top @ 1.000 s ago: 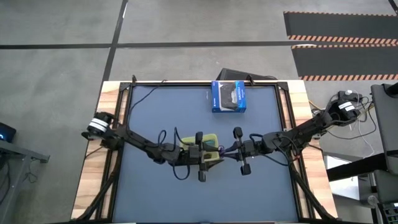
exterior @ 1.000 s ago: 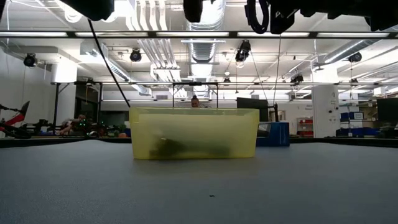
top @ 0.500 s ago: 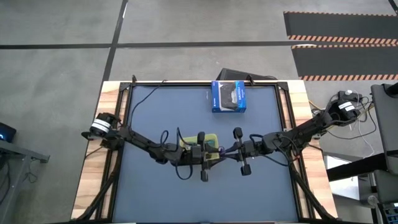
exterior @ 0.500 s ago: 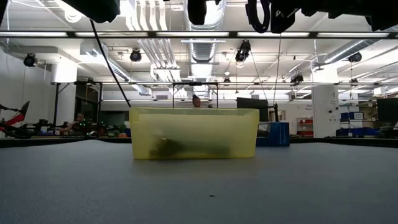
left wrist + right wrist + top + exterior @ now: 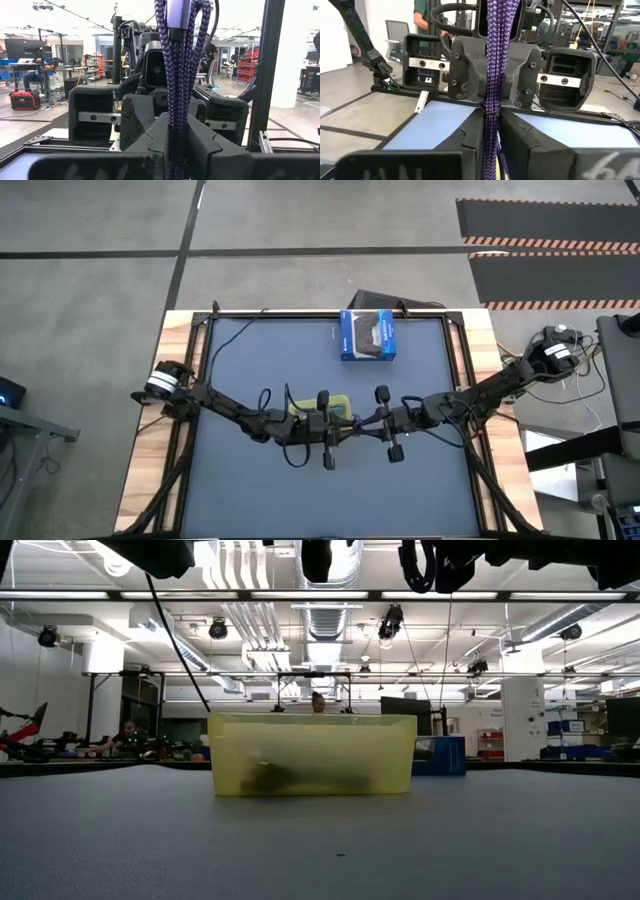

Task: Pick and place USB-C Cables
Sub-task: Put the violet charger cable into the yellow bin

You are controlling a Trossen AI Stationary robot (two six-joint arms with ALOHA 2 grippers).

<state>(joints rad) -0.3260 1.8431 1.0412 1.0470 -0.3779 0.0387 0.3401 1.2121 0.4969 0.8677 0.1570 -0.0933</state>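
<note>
Closed in: my left gripper (image 5: 176, 145) was spread wide a moment back and now pinches the purple cable (image 5: 181, 60), which runs up between its fingers in the left wrist view. In the high view that gripper sits just right of centre and has crept slightly to the right since the earlier frame.

Just under it, the yellow bin (image 5: 342, 399) is mostly covered by my arms. In the low view it stands at mid-frame on the mat, unmoved, with a dark clump of other cables (image 5: 270, 778) lying inside; I can't tell their colours through the tinted wall.

Right of centre in the high view, my right gripper (image 5: 491, 135) faces the left one, tips nearly meeting. Its fingers press the same purple cable from both sides in the right wrist view, so both grippers hold it, up in the air over the bin area.

My read is a handover, right to left, with the receiving grip just made. Next should be the right letting go, then the left dropping the cable into the bin. Risk: both pulling at once and the bundle slipping.
</note>
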